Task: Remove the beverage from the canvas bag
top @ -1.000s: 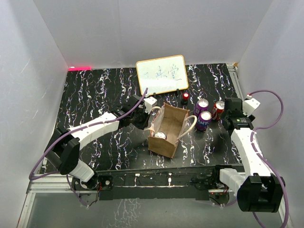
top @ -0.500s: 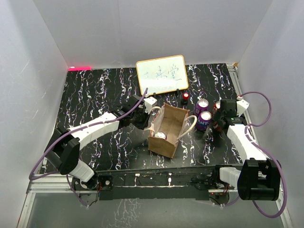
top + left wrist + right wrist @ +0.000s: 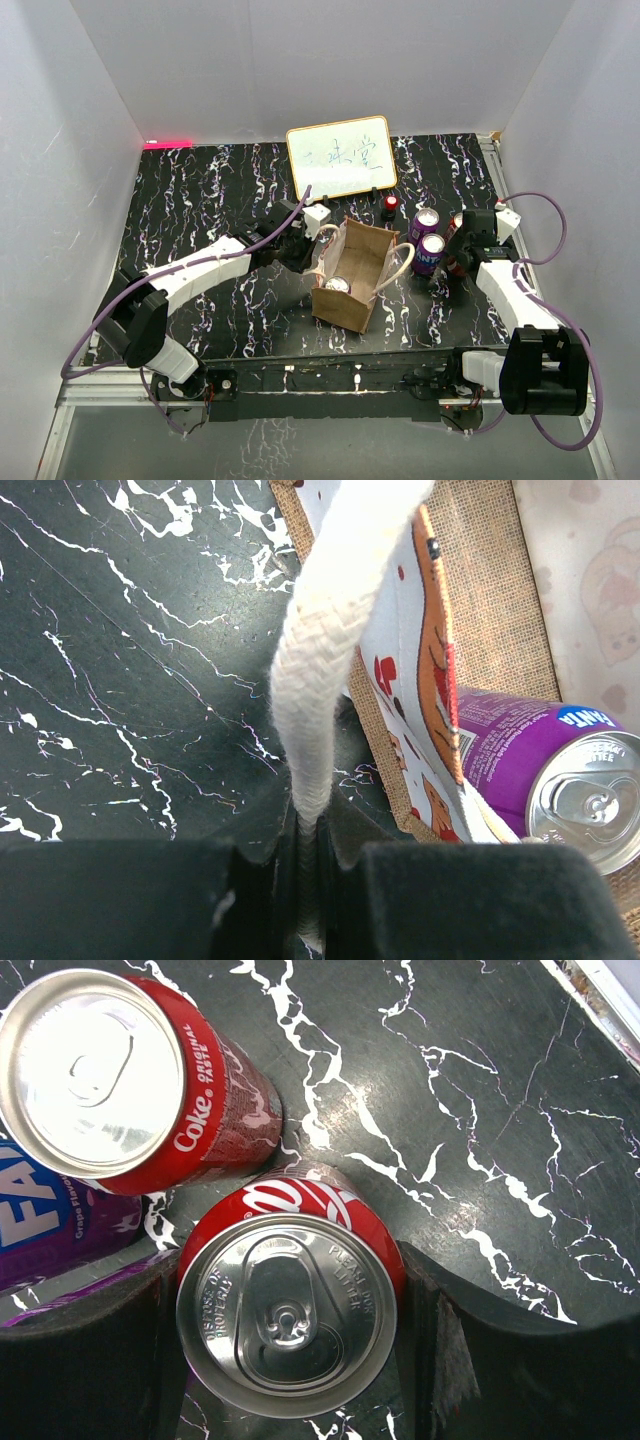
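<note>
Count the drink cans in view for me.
5. One purple Fanta can inside the canvas bag; two purple cans right of it; a red Coke can beside them; a second red can gripped in the right hand. The bag may hide more.

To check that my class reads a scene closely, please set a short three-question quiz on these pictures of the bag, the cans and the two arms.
1. True or false: the bag is empty.
2. What is the left pincer shut on? A: the bag's handle. B: the board. C: nothing.
3. What colour is the upright can that the right pincer holds between its fingers?

Key
1. False: a purple can lies inside.
2. A.
3. Red.
</note>
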Available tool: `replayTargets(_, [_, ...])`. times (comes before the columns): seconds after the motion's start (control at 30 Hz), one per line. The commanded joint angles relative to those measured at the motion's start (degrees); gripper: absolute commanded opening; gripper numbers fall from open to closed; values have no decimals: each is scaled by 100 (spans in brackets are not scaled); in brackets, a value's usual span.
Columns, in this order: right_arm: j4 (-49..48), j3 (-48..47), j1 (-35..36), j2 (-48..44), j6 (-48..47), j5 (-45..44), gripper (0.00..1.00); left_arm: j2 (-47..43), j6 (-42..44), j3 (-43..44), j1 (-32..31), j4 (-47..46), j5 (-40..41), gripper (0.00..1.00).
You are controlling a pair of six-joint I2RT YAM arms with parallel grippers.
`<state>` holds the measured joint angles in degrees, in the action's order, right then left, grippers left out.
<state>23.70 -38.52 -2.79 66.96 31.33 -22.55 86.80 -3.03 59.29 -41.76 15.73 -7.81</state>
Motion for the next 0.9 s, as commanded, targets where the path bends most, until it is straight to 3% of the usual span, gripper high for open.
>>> replayTargets(0.0, [-597, -95, -29, -228, -81, -189, 70, 7, -6, 180, -43, 186, 17, 2])
replayTargets(0.23, [-481, -115, -29, -423, -95, -79, 92, 21, -5, 189, -43, 187, 7, 2])
replayTargets(0.4, [-216, -284, -29, -780, -7, -236, 99, -20, -18, 188, -41, 185, 11, 2])
replayTargets(0.57, [-156, -538, -28, -1334, -1, -87, 99, -61, -24, 183, -45, 185, -1, 2])
replayTargets(0.67, [-481, -602, -29, -1631, -354, 687, 99, -90, -25, 180, -43, 185, 10, 2])
replayTargets(0.87, [-1032, -891, -29, -1534, -909, 3492, 99, -174, -23, 174, -45, 183, 21, 2])
